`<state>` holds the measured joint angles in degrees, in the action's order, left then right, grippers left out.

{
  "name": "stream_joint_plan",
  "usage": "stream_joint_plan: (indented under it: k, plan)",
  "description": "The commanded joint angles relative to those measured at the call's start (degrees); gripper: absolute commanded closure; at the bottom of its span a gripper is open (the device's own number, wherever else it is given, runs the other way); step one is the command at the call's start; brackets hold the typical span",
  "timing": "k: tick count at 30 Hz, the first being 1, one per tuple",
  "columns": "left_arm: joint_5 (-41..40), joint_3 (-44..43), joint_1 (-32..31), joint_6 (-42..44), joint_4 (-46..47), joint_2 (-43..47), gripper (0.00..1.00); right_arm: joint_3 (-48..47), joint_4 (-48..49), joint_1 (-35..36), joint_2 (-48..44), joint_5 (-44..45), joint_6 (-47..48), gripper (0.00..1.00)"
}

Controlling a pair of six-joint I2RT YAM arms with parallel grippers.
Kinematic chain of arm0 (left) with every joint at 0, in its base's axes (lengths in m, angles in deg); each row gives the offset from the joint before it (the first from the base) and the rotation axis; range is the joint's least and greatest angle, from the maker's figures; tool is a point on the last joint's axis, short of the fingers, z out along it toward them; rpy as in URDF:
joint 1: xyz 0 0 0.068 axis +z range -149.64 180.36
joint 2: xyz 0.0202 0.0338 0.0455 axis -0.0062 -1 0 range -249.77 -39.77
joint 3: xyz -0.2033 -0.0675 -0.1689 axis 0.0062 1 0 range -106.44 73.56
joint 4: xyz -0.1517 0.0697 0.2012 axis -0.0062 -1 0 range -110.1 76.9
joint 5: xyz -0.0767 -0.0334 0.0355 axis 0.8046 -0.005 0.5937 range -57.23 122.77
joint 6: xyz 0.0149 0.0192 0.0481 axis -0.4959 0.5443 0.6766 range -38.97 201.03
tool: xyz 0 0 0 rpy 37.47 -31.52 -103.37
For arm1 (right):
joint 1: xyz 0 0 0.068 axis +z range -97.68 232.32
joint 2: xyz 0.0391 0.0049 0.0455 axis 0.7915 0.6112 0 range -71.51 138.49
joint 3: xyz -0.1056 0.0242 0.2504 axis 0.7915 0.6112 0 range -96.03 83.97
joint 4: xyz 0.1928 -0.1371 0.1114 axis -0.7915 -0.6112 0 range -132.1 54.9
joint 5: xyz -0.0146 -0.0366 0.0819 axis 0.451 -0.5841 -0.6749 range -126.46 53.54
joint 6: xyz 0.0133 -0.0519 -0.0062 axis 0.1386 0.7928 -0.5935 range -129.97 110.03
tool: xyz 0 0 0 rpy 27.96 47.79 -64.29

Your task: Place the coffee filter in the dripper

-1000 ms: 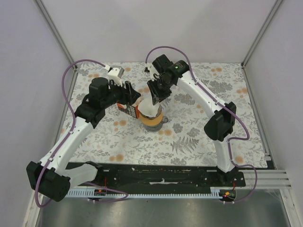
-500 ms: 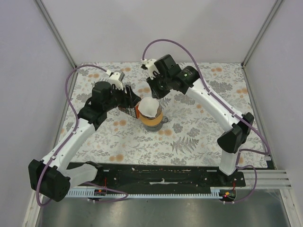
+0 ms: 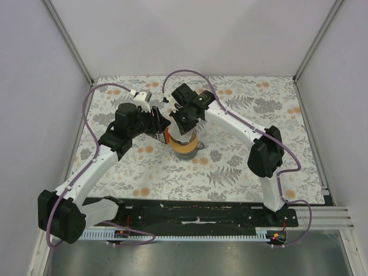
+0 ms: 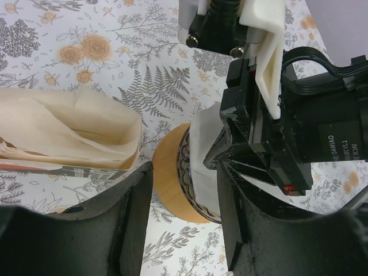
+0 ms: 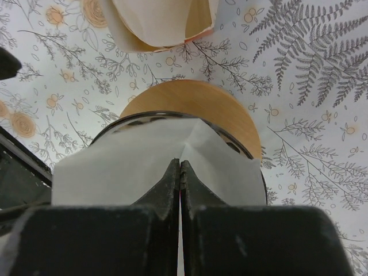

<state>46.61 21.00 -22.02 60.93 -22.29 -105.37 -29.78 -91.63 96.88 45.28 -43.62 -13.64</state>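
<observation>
The dripper (image 3: 187, 145), with its tan collar, stands mid-table. The white coffee filter (image 5: 115, 164) sits in its mouth and sticks up above the rim. My right gripper (image 5: 180, 163) is shut, and its tips press on the filter from above, creasing it. In the top view the right gripper (image 3: 183, 122) covers part of the filter. My left gripper (image 4: 183, 172) is open and empty. The dripper's collar (image 4: 169, 187) lies just ahead between its fingers, and the filter (image 4: 201, 152) shows beside the right gripper's body.
The orange carton (image 3: 156, 133) with its stack of cream papers (image 4: 69, 126) lies just left of the dripper, against my left gripper's left finger (image 4: 115, 218). The papers also show at the top of the right wrist view (image 5: 155, 20). Both arms crowd the dripper.
The right gripper had drawn back behind the dripper, leaving the filter standing in it. It has now come forward and down onto the filter. The left arm barely moved.
</observation>
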Motion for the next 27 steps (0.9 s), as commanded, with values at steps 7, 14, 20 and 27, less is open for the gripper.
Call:
stream_joint_plan:
  k: [7, 14, 20, 27]
  plan:
    - [-1.0, 5.1, -0.1, 0.2, 8.8, -2.1, 0.46, 1.4, 1.8, 1.3, 2.5, 5.1, -2.1, 1.0]
    - [-0.8, 6.0, -0.2, 0.3, 11.3, -2.4, 0.48, 2.4, 2.3, 3.0, 4.1, 6.8, -1.4, 1.0]
    - [-0.7, 6.9, -0.4, 0.4, 11.8, -2.2, 0.51, 4.1, 3.7, 3.1, 5.5, 8.7, -1.6, 1.0]
    - [-0.6, 9.7, -0.5, 1.1, 14.5, -2.7, 0.51, 4.9, 4.3, 3.1, 7.3, 10.9, -1.3, 1.0]
